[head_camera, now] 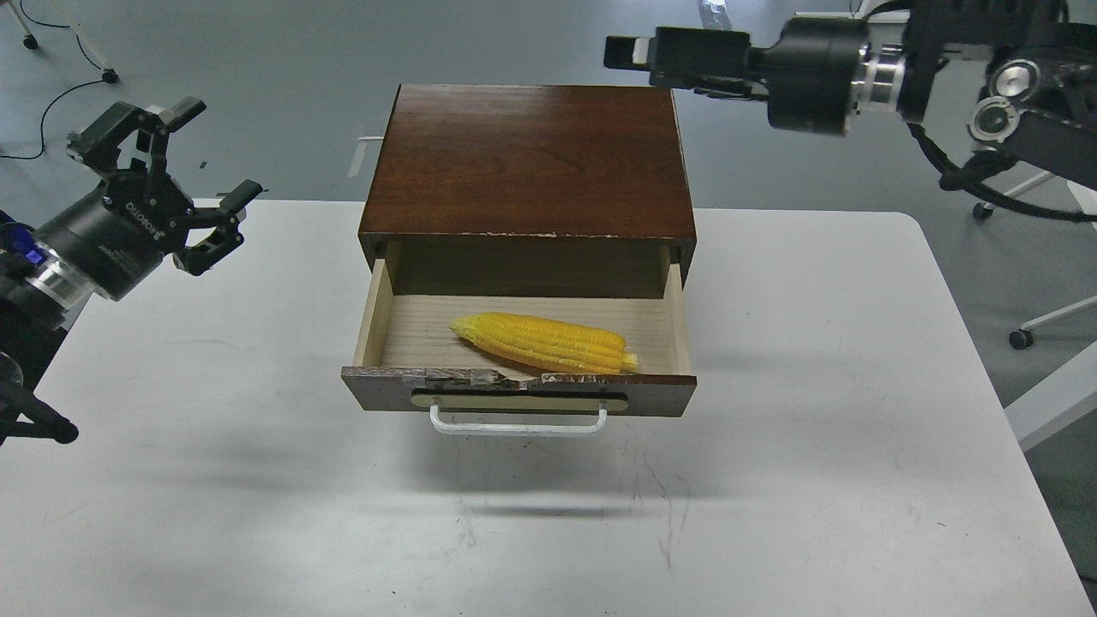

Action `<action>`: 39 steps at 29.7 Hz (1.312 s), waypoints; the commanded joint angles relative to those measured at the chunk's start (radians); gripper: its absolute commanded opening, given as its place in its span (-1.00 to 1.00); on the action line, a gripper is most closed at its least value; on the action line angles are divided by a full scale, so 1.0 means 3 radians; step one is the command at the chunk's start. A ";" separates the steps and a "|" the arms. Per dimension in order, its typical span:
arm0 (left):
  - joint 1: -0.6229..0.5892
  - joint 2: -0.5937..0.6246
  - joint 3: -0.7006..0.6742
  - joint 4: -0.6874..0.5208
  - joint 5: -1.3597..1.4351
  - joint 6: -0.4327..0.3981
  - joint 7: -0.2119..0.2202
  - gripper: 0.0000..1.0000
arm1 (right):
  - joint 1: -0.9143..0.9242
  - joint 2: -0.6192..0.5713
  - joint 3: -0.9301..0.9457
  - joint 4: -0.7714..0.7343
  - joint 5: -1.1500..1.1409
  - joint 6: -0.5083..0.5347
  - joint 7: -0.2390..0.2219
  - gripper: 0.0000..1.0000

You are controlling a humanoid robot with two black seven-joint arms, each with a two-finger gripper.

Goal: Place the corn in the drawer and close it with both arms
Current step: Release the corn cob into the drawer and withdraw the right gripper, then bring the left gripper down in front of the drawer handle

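Note:
The drawer (660, 396) of the dark wood cabinet (531, 163) is pulled out toward me, and its white bar handle (518, 424) faces me. The yellow corn (544, 343) lies inside on the pale wood floor, near the front, with its tip to the left. My left gripper (214, 150) is open and empty. It hangs above the table's far left corner, well left of the cabinet. My right gripper (613, 51) points left above the cabinet's back right corner. It is seen side-on, so its fingers cannot be told apart.
The cabinet stands on a white table (814, 428) at its far middle. Chair legs with casters (1020, 338) stand off the right edge. Cables (51, 103) lie on the grey floor at the back left.

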 commanded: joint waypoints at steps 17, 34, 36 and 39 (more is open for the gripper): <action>-0.0825 -0.0010 -0.0187 -0.1195 0.2149 0.0000 0.0000 0.42 | -0.1851 0.0355 0.0990 -0.1186 0.0858 -0.0044 0.0001 1.00; -0.0202 -0.0419 0.0197 -0.1979 0.3929 0.0000 0.0000 -1.00 | -0.1948 0.0360 0.0939 -0.1176 0.0852 -0.0049 0.0001 1.00; -0.0049 -0.0415 0.0197 -0.1979 0.4036 0.0000 0.0000 -1.00 | -0.1963 0.0360 0.0939 -0.1181 0.0852 -0.0049 0.0001 1.00; 0.0248 -0.0389 0.0197 -0.1979 0.4149 0.0000 0.0000 -1.00 | -0.1979 0.0360 0.0939 -0.1181 0.0852 -0.0049 0.0001 1.00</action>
